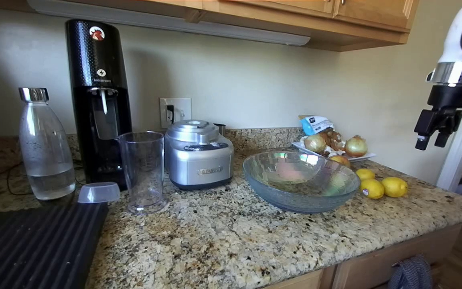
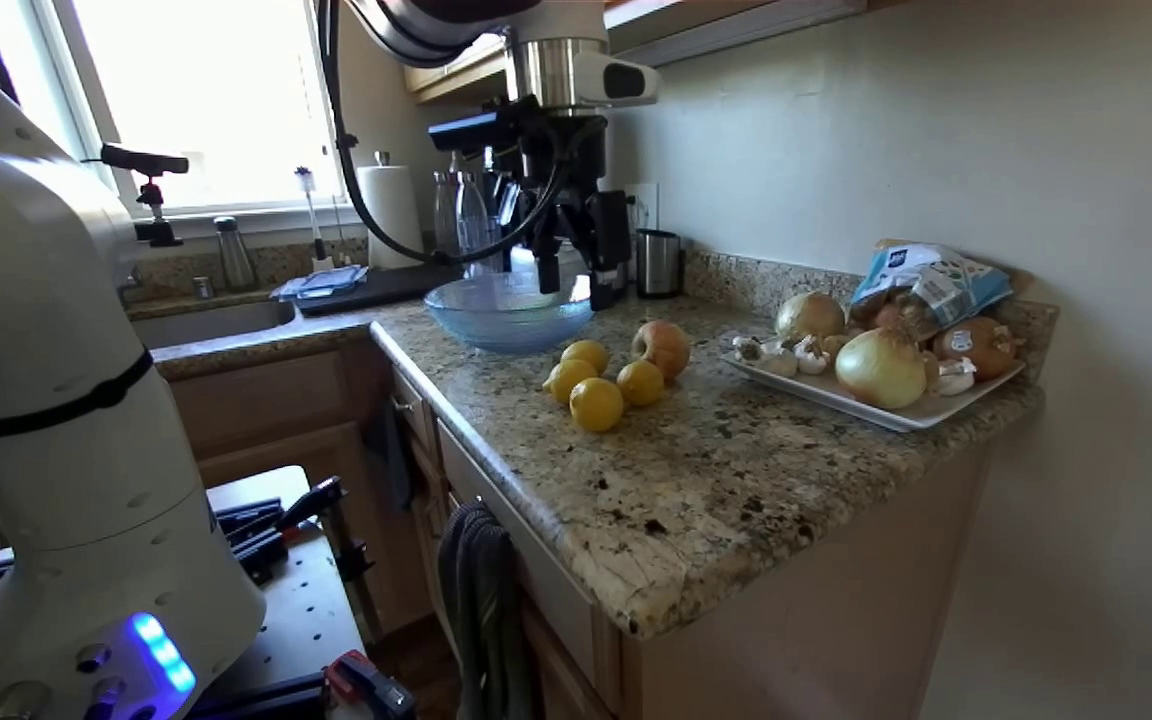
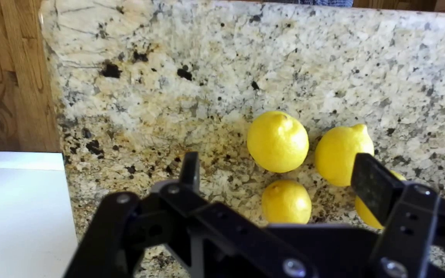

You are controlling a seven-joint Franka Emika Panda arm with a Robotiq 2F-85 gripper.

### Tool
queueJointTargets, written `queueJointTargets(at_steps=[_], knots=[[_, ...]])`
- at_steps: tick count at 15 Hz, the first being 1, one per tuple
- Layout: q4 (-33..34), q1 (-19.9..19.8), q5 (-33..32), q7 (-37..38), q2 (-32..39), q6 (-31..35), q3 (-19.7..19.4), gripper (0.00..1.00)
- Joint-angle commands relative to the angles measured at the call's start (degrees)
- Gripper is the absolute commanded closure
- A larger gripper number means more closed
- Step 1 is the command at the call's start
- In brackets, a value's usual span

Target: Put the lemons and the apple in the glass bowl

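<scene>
Only in both exterior views, apple (image 2: 662,349), onions (image 2: 883,369)

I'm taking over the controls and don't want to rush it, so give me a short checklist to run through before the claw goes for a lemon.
1. Claw open and unloaded: ok, jaws apart, nothing held.
2. Lemons on the counter: ok, four, grouped together.
3. Apple on the counter: ok, next to the lemons.
4. Glass bowl upright to receive fruit: ok.
5. Every lemon fully visible from the wrist: not ok, the claw covers parts of some.
6. Room between the two lemons nearest the covering finger: cannot tell, it hides where they meet or part.
</scene>
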Motion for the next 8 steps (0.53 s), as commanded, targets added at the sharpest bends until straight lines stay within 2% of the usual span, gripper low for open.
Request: queueJointTargets(at_steps=[1,8], knots=[[-1.24,1.53,-0.14,-2.58,2.13,3.46,-0.30,0.00],[-1.39,4.35,-0.62,-9.91,11.33,13.77,-0.06,0.00]])
